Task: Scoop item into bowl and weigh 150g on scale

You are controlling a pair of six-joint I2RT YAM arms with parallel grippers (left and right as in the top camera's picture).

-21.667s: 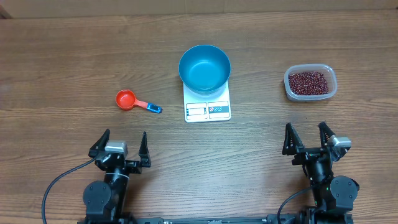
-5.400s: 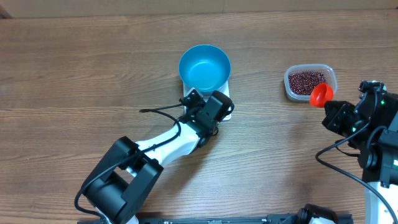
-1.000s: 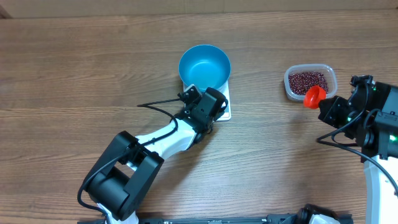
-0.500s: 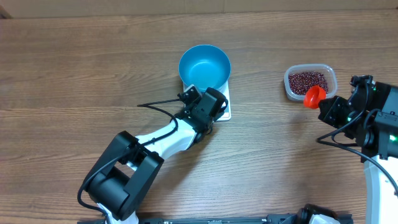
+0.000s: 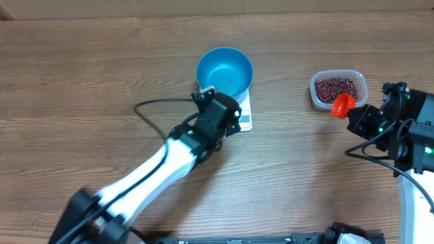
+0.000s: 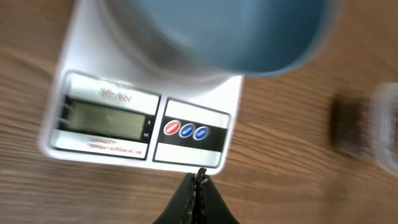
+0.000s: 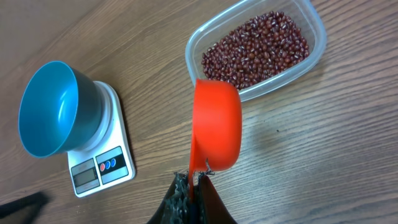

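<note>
Two claws, both closed. Your left gripper [image 6: 199,182] has its fingers pressed together on nothing. Its tip sits just off the display edge of the small flat white rectangular scale [image 6: 140,134], in line with the red and blue buttons [image 6: 186,131] beside the grey display [image 6: 106,120]. That tip does not touch the wooden table [image 5: 81,81].

On the scale's far half stands the round deep bright-blue plastic bowl [image 5: 224,73], upright, its rim overhanging the scale's edges.

Well to the right of the scale, your right gripper [image 7: 194,182] is clamped on the handle of a red plastic scoop [image 7: 216,124]. You hold the scoop tipped on its side, cup end away from the claw. What the cup holds is not visible.

The dark red-brown beans [image 7: 255,46] lie in a loose heap inside a clear rounded-rectangular plastic tub [image 7: 314,28], which rests on the table about as far right of the scale as the scoop. From the right wrist view, the scoop's cup meets the tub's near wall at the corner closest to the scale. Whether it touches is unclear. The beans lie just beyond the cup, across that wall.
</note>
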